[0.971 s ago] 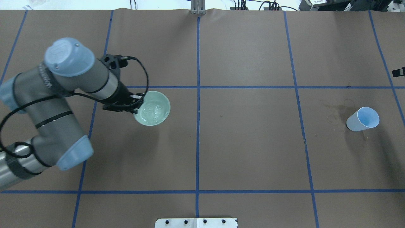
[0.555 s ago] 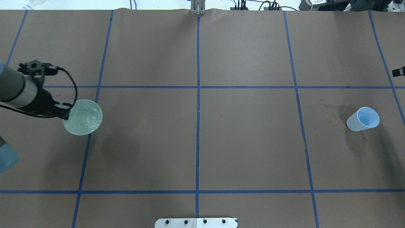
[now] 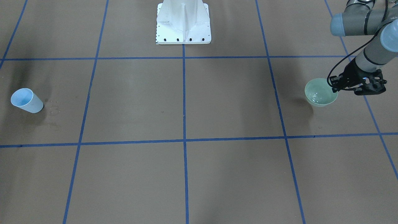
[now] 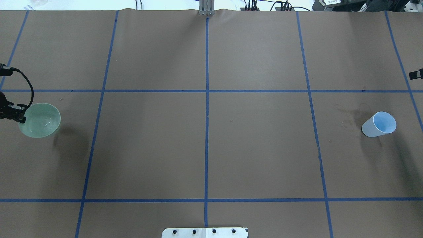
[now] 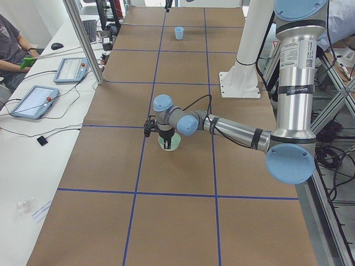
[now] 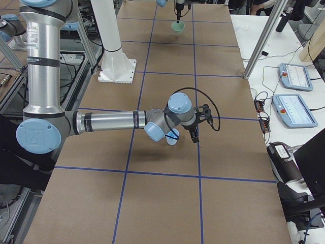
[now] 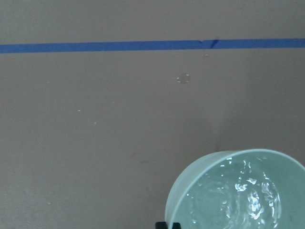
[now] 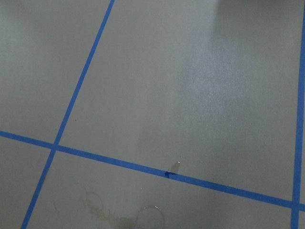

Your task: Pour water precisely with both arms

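My left gripper [image 4: 17, 115] is shut on the rim of a pale green bowl [image 4: 39, 120] at the far left of the overhead view. It holds the bowl a little above the table. In the front view this gripper [image 3: 336, 85] and the bowl [image 3: 321, 92] are at the right. Water [image 7: 238, 195] ripples and glints inside the bowl [image 7: 190, 191]. A light blue cup [image 4: 379, 124] stands alone at the far right. My right gripper [image 6: 195, 136] hangs beside the cup [image 6: 172, 138] without touching it. I cannot tell whether the right gripper is open or shut.
Brown paper with a blue tape grid [image 4: 207, 91] covers the table. The white pedestal [image 3: 183, 21] stands at the robot's side. Dried water rings [image 4: 350, 119] lie left of the cup. Tablets [image 5: 33, 100] and cables lie on a side bench.
My left arm has carried the bowl from left of centre to the far left edge of the overhead view. The water still ripples. The cup has not moved.
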### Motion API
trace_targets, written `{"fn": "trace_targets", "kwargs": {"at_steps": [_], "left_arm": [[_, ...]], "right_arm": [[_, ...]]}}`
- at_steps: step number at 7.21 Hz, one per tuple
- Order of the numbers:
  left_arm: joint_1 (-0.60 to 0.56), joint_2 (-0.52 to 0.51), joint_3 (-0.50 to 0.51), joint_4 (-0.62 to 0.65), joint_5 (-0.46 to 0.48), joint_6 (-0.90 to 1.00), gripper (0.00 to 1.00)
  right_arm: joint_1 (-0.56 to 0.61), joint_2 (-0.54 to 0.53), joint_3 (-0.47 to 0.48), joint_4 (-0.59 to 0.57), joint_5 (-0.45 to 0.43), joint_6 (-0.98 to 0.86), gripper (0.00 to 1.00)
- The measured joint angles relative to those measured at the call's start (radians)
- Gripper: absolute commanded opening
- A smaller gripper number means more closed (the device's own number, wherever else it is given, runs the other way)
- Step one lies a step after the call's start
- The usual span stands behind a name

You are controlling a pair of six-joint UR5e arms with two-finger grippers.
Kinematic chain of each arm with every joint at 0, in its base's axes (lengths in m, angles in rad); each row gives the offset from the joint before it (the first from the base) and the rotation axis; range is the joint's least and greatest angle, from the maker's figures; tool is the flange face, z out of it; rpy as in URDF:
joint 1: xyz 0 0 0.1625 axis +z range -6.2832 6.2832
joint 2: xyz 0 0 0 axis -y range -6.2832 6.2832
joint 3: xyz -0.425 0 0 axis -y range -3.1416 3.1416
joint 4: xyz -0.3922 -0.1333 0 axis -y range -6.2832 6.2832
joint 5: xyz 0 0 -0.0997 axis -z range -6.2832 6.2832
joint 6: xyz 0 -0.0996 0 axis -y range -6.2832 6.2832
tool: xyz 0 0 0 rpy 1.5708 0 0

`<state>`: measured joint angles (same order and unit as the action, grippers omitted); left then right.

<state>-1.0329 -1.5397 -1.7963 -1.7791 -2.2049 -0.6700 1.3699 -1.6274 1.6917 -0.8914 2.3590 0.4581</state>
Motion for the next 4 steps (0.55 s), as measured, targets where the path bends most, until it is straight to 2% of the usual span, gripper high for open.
{"fn": "trace_targets", "kwargs": {"at_steps": [1, 2, 3, 4], "left_arm": [[-0.004, 0.002, 0.024, 0.002, -0.002, 0.006, 0.0], [-0.005, 0.002, 0.042, 0.003, -0.003, 0.008, 0.1], [-0.005, 0.003, 0.054, 0.004, -0.003, 0.008, 0.99], [-0.006, 0.003, 0.064, 0.004, -0.003, 0.008, 1.0]], "right_arm": [[0.0, 0.0, 0.001, 0.0, 0.0, 0.0, 0.99], [0.0, -0.001, 0.001, 0.0, 0.0, 0.0, 0.99], [0.0, -0.001, 0.002, 0.0, 0.001, 0.001, 0.99], [0.0, -0.001, 0.002, 0.0, 0.0, 0.002, 0.99]]}}
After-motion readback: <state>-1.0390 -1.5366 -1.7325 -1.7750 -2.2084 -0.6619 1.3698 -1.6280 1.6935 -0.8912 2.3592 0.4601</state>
